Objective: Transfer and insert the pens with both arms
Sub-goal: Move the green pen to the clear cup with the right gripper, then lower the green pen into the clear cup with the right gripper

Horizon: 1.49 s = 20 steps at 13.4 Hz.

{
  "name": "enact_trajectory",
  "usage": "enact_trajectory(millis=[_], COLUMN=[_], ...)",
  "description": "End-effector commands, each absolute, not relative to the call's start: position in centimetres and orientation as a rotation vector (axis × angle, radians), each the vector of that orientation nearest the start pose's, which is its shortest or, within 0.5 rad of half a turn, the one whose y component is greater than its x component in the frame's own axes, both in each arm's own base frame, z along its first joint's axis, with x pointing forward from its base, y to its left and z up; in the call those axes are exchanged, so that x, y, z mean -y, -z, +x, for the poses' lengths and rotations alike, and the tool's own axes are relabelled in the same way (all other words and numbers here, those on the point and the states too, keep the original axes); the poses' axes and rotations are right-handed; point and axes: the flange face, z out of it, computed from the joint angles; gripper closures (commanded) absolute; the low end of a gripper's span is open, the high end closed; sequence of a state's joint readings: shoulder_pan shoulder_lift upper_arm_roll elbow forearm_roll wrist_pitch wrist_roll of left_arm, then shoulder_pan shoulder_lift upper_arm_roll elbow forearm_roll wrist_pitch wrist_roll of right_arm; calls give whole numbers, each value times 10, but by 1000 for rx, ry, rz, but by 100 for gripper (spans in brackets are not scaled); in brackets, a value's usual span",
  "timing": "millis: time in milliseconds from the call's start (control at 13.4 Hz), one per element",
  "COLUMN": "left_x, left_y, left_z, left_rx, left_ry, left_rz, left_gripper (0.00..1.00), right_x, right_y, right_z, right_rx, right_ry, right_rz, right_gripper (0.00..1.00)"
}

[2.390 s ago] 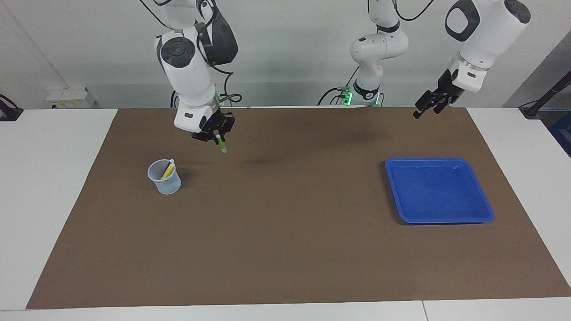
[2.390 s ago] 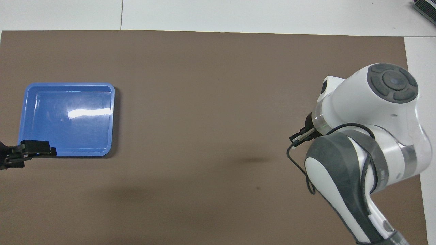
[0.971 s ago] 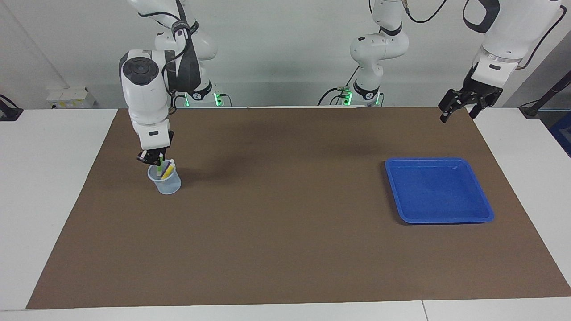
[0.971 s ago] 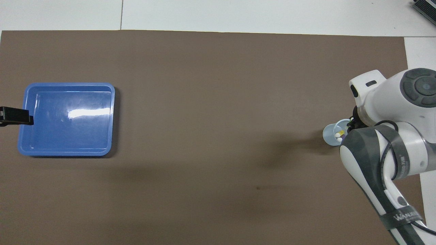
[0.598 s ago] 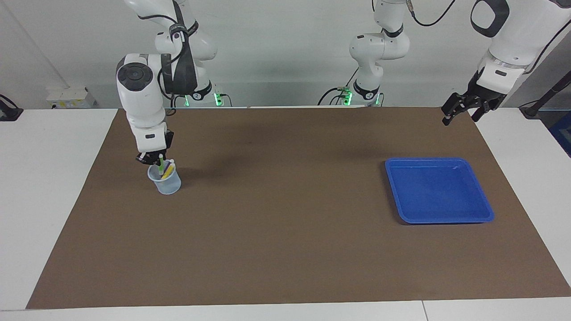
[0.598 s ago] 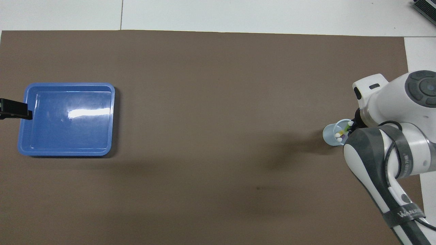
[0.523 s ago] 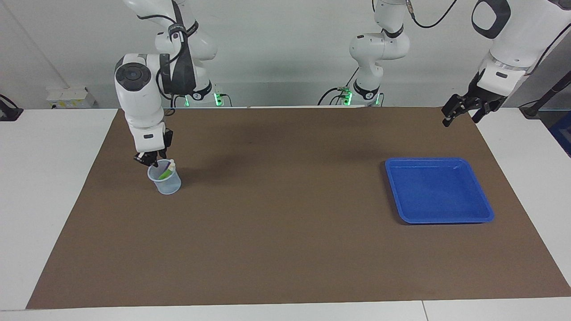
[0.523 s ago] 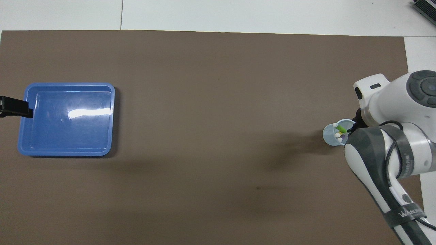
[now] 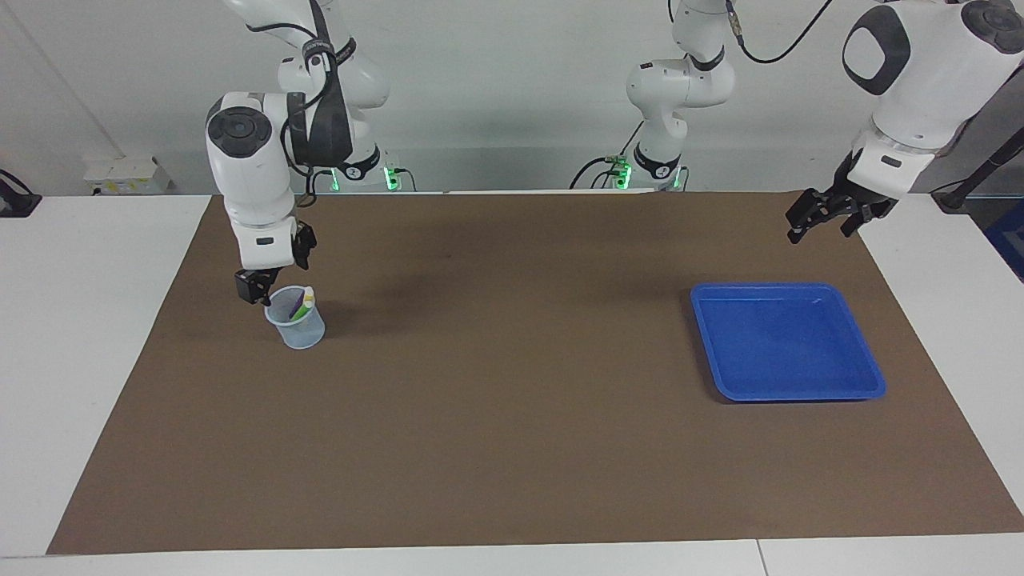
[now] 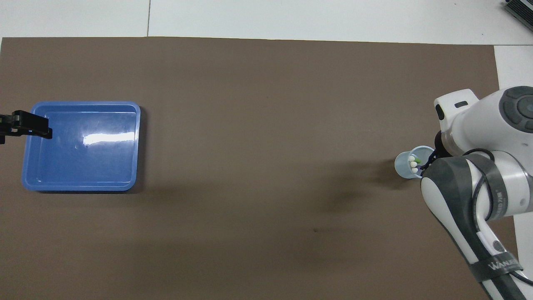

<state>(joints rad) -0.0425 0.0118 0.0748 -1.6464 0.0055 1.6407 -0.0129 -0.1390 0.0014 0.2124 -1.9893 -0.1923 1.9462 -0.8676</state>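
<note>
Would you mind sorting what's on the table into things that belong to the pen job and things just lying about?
Part of the job:
pens in the cup
blue tray
right gripper
left gripper

Lying about:
brown mat

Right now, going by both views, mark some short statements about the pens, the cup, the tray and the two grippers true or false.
1. The green pen stands in the cup. True.
2. The blue tray holds a pen. False: nothing shows in it.
3. The right gripper grips the green pen. False: it hangs beside the cup, and its fingers hold nothing.
4. The left gripper is up in the air near the blue tray's end of the table, open. True.
5. The cup lies tipped over. False: it stands upright on the brown mat.
</note>
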Motion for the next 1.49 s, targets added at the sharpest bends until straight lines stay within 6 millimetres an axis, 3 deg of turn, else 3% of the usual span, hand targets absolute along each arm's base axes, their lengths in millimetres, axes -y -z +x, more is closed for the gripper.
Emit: enact_trajectory(millis=[0, 224, 523, 672, 971, 1195, 1419], left_x=[-12, -10, -14, -12, 7, 24, 27], left_y=[-590, -603, -605, -607, -609, -621, -617], left_z=[565, 561, 564, 565, 576, 578, 573], left_rx=[36, 29, 38, 33, -13, -54, -66], left_ry=[-50, -3, 38, 55, -25, -8, -34], left_rz=[-3114, -3116, -3114, -3115, -3111, -3109, -3111], left_gripper=[0, 0, 0, 0, 0, 0, 0], right_x=[-44, -56, -60, -61, -69, -102, -103], right_y=[-485, -503, -568, -590, -601, -595, -586], right_z=[548, 548, 548, 543, 531, 528, 535], right_rx=[1457, 1226, 985, 840, 692, 590, 533], right_ry=[-71, -54, -61, -86, -108, -98, -83], right_rz=[-2871, -2933, -3014, -3032, -3046, -3075, -3085], right_gripper=[0, 0, 0, 0, 0, 0, 0])
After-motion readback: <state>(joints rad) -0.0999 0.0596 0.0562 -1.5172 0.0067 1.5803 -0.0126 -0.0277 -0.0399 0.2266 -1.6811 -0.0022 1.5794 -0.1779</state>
